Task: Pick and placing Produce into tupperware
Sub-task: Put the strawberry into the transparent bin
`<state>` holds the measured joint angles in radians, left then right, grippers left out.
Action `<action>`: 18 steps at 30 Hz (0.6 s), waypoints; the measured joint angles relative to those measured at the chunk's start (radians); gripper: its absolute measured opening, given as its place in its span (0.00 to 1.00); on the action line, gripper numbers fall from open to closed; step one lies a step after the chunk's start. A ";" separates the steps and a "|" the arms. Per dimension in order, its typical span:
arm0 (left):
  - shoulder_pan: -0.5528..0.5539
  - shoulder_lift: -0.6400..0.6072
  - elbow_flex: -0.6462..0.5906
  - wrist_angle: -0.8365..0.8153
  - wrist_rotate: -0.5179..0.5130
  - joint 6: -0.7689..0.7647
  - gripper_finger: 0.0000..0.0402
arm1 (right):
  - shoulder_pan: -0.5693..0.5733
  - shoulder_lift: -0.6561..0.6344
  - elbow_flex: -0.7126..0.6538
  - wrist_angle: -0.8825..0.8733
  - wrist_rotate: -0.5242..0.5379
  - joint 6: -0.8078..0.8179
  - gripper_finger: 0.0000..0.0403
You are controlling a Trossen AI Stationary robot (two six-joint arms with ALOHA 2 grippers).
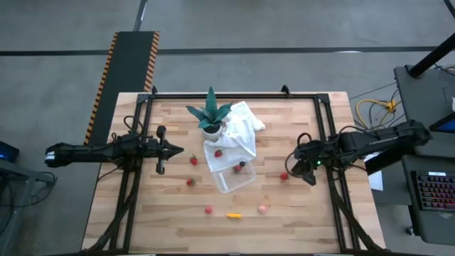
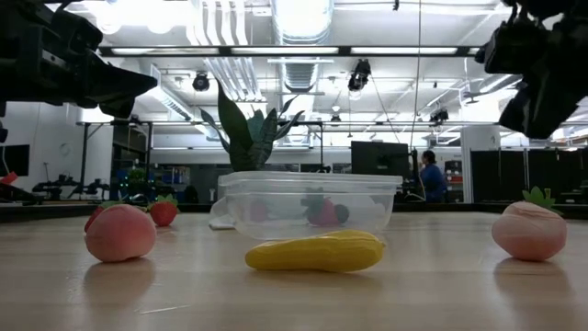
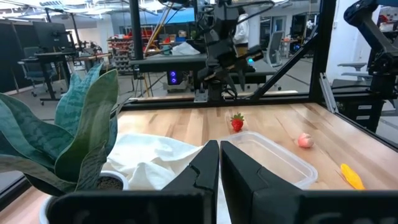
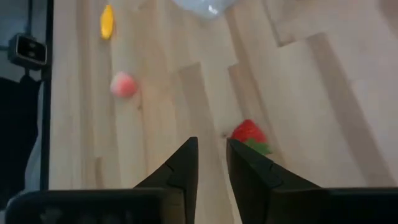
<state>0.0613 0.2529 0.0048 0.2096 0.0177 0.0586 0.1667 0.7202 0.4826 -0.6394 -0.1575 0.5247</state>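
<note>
Strawberry (image 4: 249, 132) on table just beside right gripper (image 4: 211, 163) (fingers slightly apart, empty).

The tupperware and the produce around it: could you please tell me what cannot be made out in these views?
- Tupperware contents: in the low view the cloudy wall blurs the pieces inside; their count is unclear.
- Tupperware, right wrist view: cut off by the edge.
- Produce in the high view, like the strawberry: too small to identify.

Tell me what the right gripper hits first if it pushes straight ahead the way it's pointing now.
Probably the bare tabletop. The right gripper angles down at the wood, with the red strawberry just beside its line rather than between the fingers. Depth is unclear, so it might graze the berry.
</note>
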 joint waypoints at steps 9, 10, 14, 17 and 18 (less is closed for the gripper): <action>0.000 0.000 0.000 0.004 0.000 0.000 0.00 | 0.223 0.022 0.079 -0.063 0.259 0.062 0.20; 0.000 0.000 0.000 0.005 0.000 0.000 0.00 | 0.263 0.023 0.084 -0.100 0.331 0.077 0.20; 0.000 0.000 0.000 0.010 0.000 0.000 0.00 | 0.402 0.021 0.078 -0.190 0.516 0.194 0.20; 0.000 0.001 0.000 0.010 0.000 0.000 0.00 | 0.462 0.021 0.067 -0.207 0.592 0.285 0.20; 0.000 0.001 0.000 0.012 0.000 0.000 0.00 | 0.472 0.023 0.066 -0.198 0.603 0.302 0.20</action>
<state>0.0612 0.2543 0.0050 0.2214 0.0177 0.0586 0.6388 0.7434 0.5485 -0.8371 0.4459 0.8269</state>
